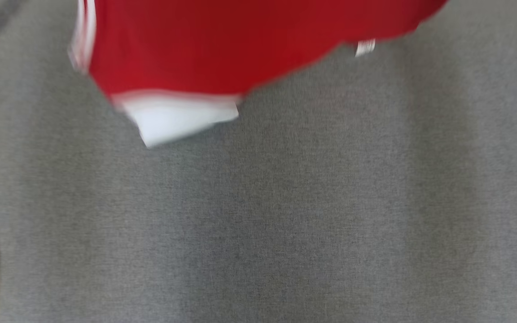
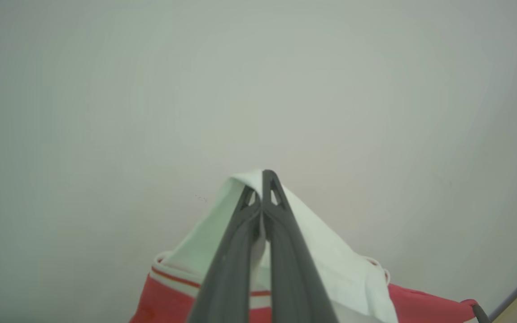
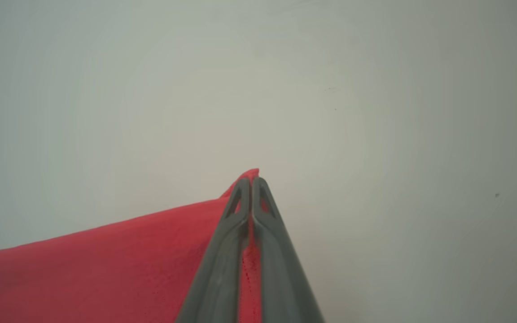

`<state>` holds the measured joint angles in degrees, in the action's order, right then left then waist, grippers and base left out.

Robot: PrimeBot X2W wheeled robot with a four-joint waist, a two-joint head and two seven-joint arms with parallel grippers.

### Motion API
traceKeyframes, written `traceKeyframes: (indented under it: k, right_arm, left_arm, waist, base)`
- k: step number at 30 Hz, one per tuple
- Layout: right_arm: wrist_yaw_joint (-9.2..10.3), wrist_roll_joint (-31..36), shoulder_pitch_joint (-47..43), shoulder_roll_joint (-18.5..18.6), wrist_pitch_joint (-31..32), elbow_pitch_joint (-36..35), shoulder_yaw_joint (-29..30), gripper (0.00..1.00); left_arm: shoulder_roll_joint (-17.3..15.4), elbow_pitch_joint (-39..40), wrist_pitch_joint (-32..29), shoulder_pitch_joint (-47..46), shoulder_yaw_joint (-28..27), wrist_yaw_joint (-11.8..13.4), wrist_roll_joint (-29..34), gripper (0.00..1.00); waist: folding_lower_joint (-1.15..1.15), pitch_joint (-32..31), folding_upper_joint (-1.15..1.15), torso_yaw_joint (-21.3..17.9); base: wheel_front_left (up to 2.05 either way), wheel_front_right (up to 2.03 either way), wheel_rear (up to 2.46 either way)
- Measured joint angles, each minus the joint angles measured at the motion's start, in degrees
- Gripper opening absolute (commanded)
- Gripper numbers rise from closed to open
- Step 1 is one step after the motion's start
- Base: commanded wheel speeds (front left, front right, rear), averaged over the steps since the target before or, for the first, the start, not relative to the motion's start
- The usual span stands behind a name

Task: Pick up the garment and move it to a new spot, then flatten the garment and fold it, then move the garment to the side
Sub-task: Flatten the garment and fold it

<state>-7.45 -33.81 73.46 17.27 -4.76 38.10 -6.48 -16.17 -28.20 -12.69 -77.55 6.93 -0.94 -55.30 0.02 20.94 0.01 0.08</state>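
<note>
head view: blurred; a grey cloth desk (image 1: 285, 215) spreads below, and the red garment (image 1: 204, 45) hangs across the top edge, long axis left to right, its white cuff (image 1: 177, 116) pointing down the picture

left wrist view: the left gripper (image 2: 263, 177) is clenched on a white fold of the garment, red cloth trailing below, before a pale wall (image 2: 151, 89)

right wrist view: the right gripper (image 3: 250, 181) is clamped on a red edge that stretches away leftward, the same pale wall behind
</note>
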Motion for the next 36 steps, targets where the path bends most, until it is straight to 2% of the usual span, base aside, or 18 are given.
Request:
traceKeyframes:
  k: [6,12,16,21,25,27,32,36]
  right_arm:
    - [-0.01,1.3,17.5,-1.0,-1.7,9.3,3.5,0.00]
    - [0.00,3.9,31.3,-2.5,-6.5,17.9,6.2,0.00]
    - [0.00,4.6,34.5,-3.0,-8.2,20.4,5.7,0.00]
    - [0.00,3.6,33.5,-3.6,-9.4,21.0,3.0,0.00]
    - [-0.01,0.3,27.9,-3.6,-9.9,17.4,-0.6,0.00]
    - [-0.01,-2.2,23.3,-2.6,-10.0,14.3,-2.3,0.00]
    - [0.00,-9.1,6.4,1.3,-10.2,3.9,-7.2,0.00]
    - [0.00,-14.0,-8.9,4.2,-10.2,-5.3,-9.2,0.00]
  left_arm:
    - [1.0,-9.2,3.9,-18.8,-0.5,0.4,1.8,0.00]
    - [1.6,-18.1,7.7,-32.9,1.5,-2.6,4.5,0.00]
    - [2.1,-22.6,10.6,-36.3,1.7,-4.0,4.9,0.00]
    - [2.0,-26.3,12.8,-36.1,2.3,-5.7,4.6,0.00]
    - [0.6,-25.5,13.0,-32.1,3.2,-6.2,2.8,0.00]
    - [0.6,-22.3,13.2,-27.2,3.4,-6.5,0.2,0.00]
    - [-0.5,-11.2,16.5,-10.1,4.3,-6.5,-5.6,0.00]
    - [-1.4,-0.5,18.8,7.8,4.6,-6.5,-8.5,0.00]
  waist:
    - [0.01,6.7,0.01,-0.6]
    - [0.01,12.6,0.01,-1.9]
    - [-0.01,14.6,0.01,-2.5]
    - [0.00,15.1,0.01,-2.9]
    - [-0.03,13.7,-0.01,-3.2]
    - [-0.02,12.6,0.00,-3.3]
    - [-0.03,8.8,0.00,-3.2]
    - [-0.03,5.1,-0.01,-3.1]
  base:
    - [0.00,0.00,0.00]
    - [0.00,0.00,0.00]
    - [0.00,0.00,0.00]
    - [0.00,0.00,0.00]
    - [0.00,0.00,0.00]
    - [0.00,0.00,0.00]
    - [0.00,0.00,0.00]
    - [0.00,0.00,0.00]
